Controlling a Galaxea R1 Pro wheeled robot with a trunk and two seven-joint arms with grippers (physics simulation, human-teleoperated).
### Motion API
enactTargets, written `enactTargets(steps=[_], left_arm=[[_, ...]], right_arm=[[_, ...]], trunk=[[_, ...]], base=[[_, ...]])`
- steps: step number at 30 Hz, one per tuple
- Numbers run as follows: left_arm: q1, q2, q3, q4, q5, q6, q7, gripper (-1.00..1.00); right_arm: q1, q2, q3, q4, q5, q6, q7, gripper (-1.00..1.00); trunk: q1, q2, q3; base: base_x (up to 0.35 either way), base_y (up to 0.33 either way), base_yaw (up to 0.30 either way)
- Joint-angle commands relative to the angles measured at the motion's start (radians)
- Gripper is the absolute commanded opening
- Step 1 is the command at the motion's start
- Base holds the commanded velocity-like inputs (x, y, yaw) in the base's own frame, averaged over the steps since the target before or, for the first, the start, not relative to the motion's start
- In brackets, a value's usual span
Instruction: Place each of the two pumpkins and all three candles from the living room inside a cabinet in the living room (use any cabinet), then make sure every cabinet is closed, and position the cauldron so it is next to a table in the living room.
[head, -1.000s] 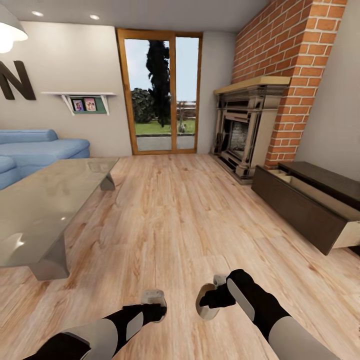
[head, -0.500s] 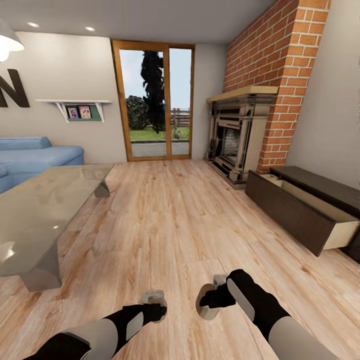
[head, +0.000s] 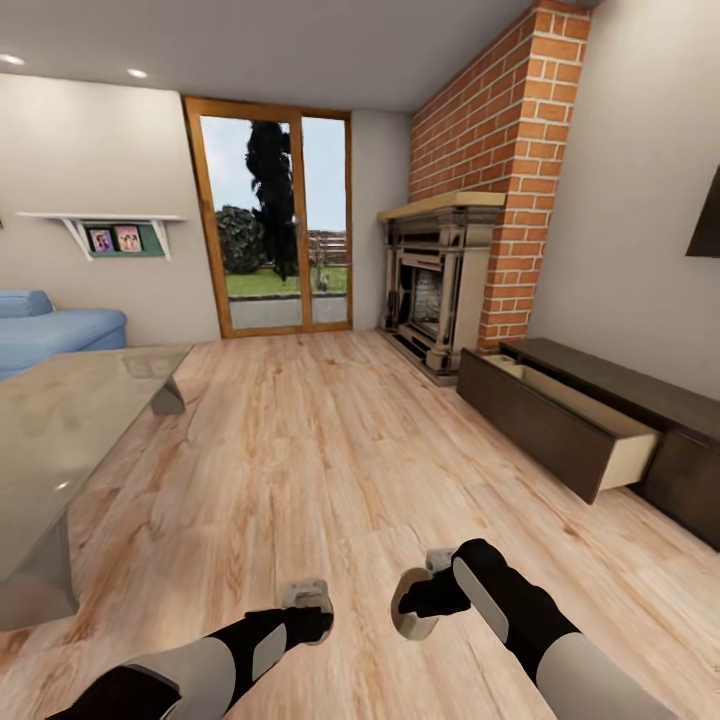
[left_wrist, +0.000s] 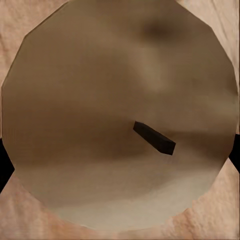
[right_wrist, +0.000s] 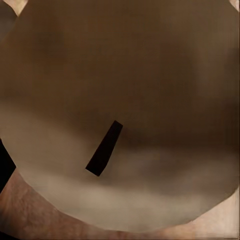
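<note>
Transit step: each gripper, left (head: 306, 606) and right (head: 418, 604), is clamping a candle (left_wrist: 120, 115); next, approaching the cabinet (head: 640, 395), drawer (head: 560, 425) standing open beside the fireplace (head: 435, 290).

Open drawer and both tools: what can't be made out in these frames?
- Drawer contents: head view, its dark front panel hides part of the inside.
- Cabinet far end: head view, cut off by the right edge.
- Left tool and right tool fingers: a candle fills the left wrist view, another candle the right wrist view, so finger contact is hidden.
- Table: head view, cut off by the left edge.
</note>
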Motion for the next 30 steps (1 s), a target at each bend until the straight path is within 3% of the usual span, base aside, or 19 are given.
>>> enactTargets(steps=[1, 17, 30], left_arm=[[-0.001, 0.0, -0.008, 0.003, 0.01, 0.001, -0.004, -1.0], [-0.001, 0.0, -0.009, 0.003, 0.01, 0.001, -0.004, -1.0], [-0.001, -0.001, -0.008, 0.003, 0.01, 0.0, -0.004, -1.0]], right_arm=[[-0.001, -0.001, 0.003, -0.001, 0.002, 0.003, 0.003, -1.0], [-0.001, -0.001, 0.0, 0.004, 0.005, 0.003, 0.003, -1.0], [-0.001, -0.001, -0.001, 0.027, 0.003, 0.003, 0.003, -1.0]], trunk=[[-0.001, 0.0, 0.003], [-0.008, 0.004, 0.061], [-0.013, 0.006, 0.088]], base=[[0.0, 0.0, -0.293], [0.0, 0.0, -0.286], [0.0, 0.0, -0.111]])
